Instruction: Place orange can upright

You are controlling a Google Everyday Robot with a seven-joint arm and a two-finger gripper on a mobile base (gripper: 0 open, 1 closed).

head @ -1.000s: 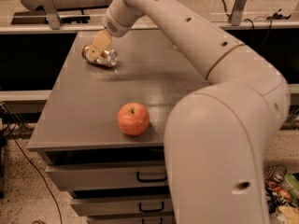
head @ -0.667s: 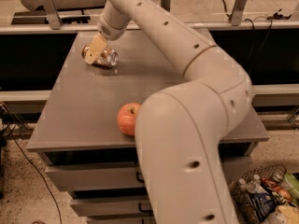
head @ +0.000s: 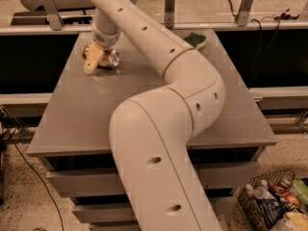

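Observation:
The orange can (head: 110, 58) lies on its side at the far left of the grey table (head: 72, 124), silver and copper sides showing. My gripper (head: 98, 60) comes down on it from above, with one tan finger (head: 92, 60) across the can's left end. The gripper is open around the can, which rests at table level. The long white arm (head: 159, 57) runs from the lower middle of the view up to the gripper.
A green object (head: 197, 40) lies at the table's far edge, right of the arm. The arm's bulk hides the table's middle front. Drawers sit under the table. A wire basket of bottles (head: 274, 201) stands on the floor at lower right.
The arm has swung across the view and now hides the orange-red apple at the table's front. The gripper and can stay at the far left of the table.

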